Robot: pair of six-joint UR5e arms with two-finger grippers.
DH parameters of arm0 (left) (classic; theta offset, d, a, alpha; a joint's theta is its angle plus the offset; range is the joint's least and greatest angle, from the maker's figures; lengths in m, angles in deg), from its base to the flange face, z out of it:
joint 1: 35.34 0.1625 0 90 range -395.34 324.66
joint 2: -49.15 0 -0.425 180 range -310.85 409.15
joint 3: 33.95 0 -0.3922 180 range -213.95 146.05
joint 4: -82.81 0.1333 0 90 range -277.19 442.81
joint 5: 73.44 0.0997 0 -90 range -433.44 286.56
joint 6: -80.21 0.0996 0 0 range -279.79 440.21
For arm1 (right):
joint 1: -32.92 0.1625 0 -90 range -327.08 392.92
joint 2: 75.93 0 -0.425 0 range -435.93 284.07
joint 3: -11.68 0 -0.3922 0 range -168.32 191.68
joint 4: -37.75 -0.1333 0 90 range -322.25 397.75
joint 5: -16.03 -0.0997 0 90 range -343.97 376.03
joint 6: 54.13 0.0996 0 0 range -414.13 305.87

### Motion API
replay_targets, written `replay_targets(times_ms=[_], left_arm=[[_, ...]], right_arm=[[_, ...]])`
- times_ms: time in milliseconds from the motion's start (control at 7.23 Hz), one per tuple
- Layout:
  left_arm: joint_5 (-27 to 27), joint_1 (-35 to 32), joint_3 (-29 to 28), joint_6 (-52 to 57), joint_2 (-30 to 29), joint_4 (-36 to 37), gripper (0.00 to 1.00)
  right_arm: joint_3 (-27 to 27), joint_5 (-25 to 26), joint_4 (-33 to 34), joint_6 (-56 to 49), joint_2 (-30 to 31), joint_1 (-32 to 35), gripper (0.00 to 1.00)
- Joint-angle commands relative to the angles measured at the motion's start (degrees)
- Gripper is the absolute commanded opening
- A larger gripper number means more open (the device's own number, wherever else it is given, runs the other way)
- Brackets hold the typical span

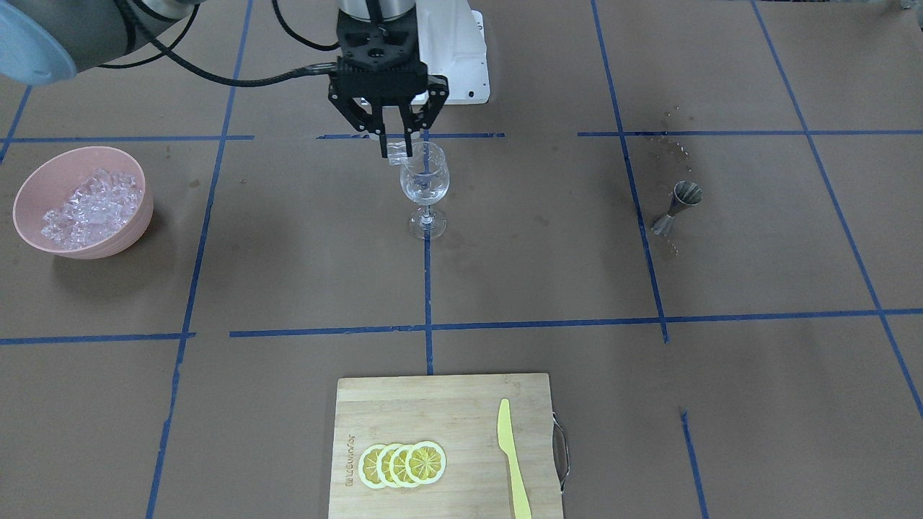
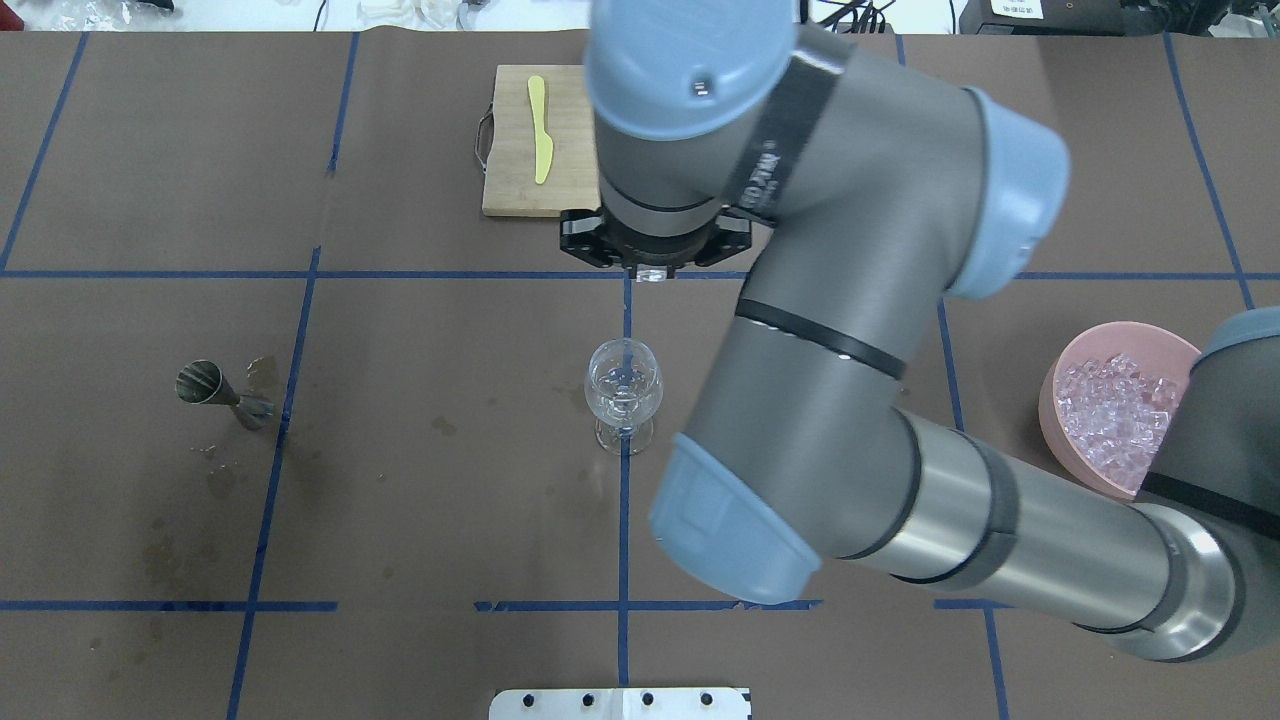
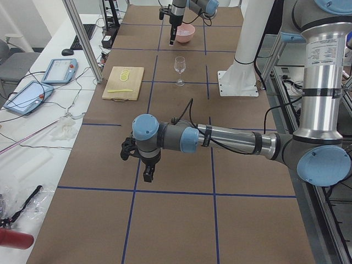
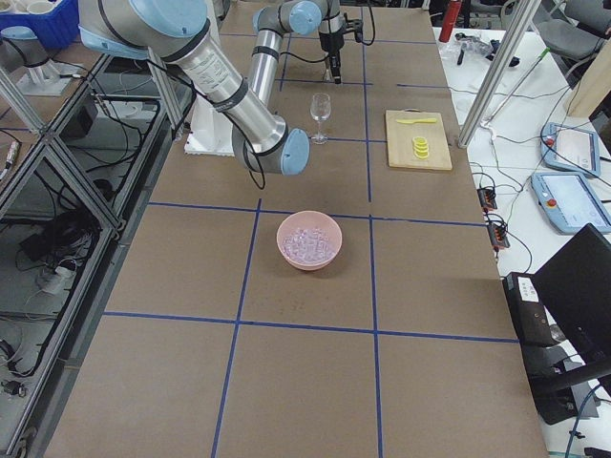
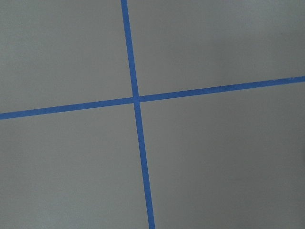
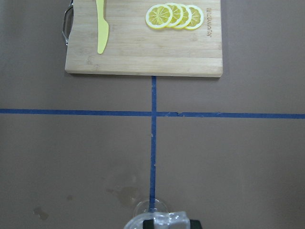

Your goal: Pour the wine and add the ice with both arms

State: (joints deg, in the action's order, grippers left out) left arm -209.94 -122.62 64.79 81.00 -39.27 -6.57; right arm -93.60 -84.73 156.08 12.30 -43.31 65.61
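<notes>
Exterior front-facing view: over the brown desk [image 1: 288,252] my right arm [image 1: 115,29] comes in at eleven o'clock. The pink bowl [image 1: 144,216] of ice [image 1: 90,205] sits at nine o'clock from the stemmed glass [image 1: 425,184], well apart. My right jaws pinch one ice chunk [image 1: 399,153] just above its rim. How wide my left jaws stand, I cannot tell.

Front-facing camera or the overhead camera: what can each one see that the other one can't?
Only the front-facing view shows the lemon slices on the cutting board. It also shows the right claw face-on, pinching an ice chunk above the wine glass.

Only the overhead view shows the right arm with its whole big bend, which covers the lemons and most of the claw there.

Both show the wine glass, the pink bowl of ice, the metal jigger, the cutting board and the yellow knife.
</notes>
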Motion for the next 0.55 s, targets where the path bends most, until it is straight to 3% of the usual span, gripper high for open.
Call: replay_targets(times_ms=[0,415], left_arm=[[0.0,0.0,0.0,0.0,0.0,-0.1,1.0],[0.0,0.0,0.0,0.0,-0.1,-0.2,1.0]], right_arm=[[4.5,1.5,0.1,1.2,-2.3,-2.8,0.0],[3.9,2.0,0.3,1.2,0.1,-5.4,0.0]])
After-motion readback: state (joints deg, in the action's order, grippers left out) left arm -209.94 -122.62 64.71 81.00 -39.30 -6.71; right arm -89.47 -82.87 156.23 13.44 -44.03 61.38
